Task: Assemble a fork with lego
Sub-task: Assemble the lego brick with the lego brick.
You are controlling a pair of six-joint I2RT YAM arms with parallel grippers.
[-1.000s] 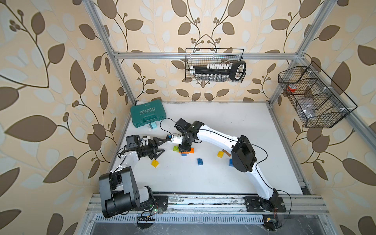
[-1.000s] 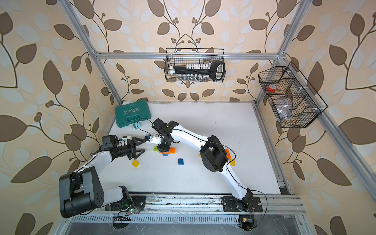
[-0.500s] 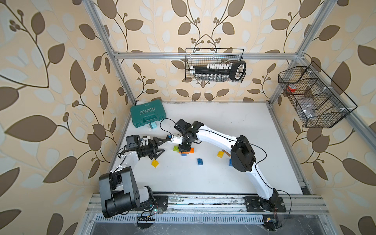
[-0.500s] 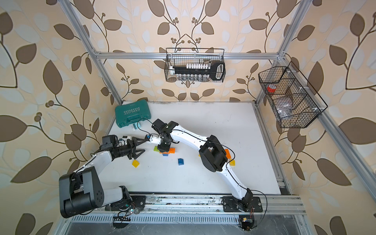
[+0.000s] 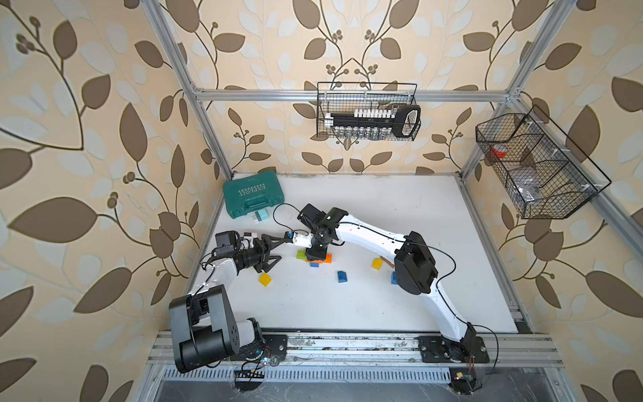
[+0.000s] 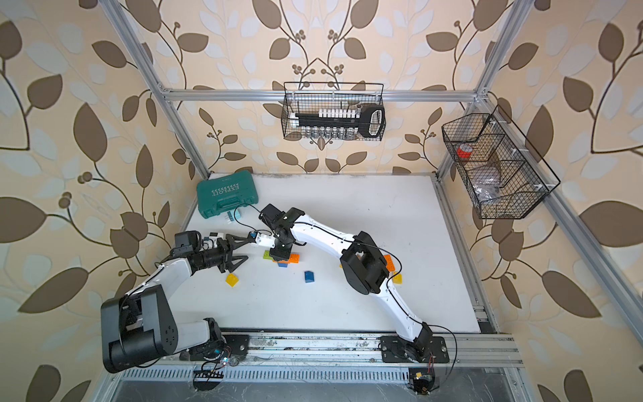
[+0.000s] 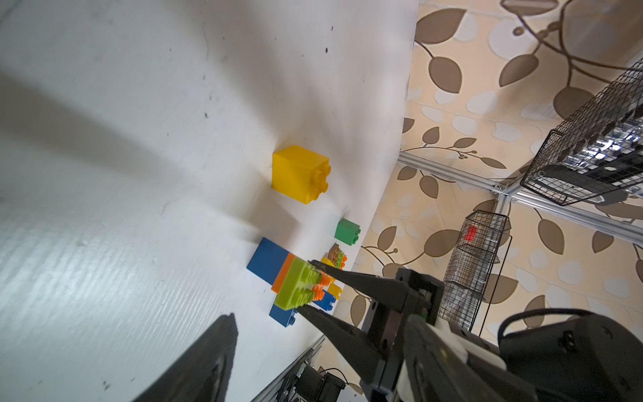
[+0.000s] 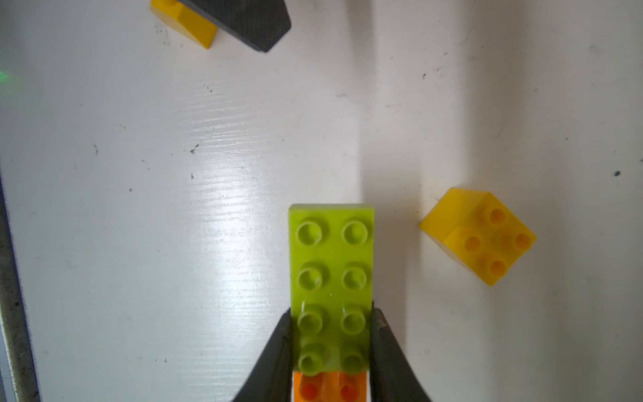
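EXPLOIT-marked case (image 5: 251,199); right claw (image 8: 331,313) grips lego (image 8: 332,243)

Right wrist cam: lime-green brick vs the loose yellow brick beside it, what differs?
The lime-green brick is long with eight studs; the yellow brick is square with four. The lime-green brick is clamped in the right gripper and stacked on an orange brick; the yellow brick lies free on the table. The lime-green brick runs straight out from the jaws; the yellow brick sits skewed to it. Both are studs-up.
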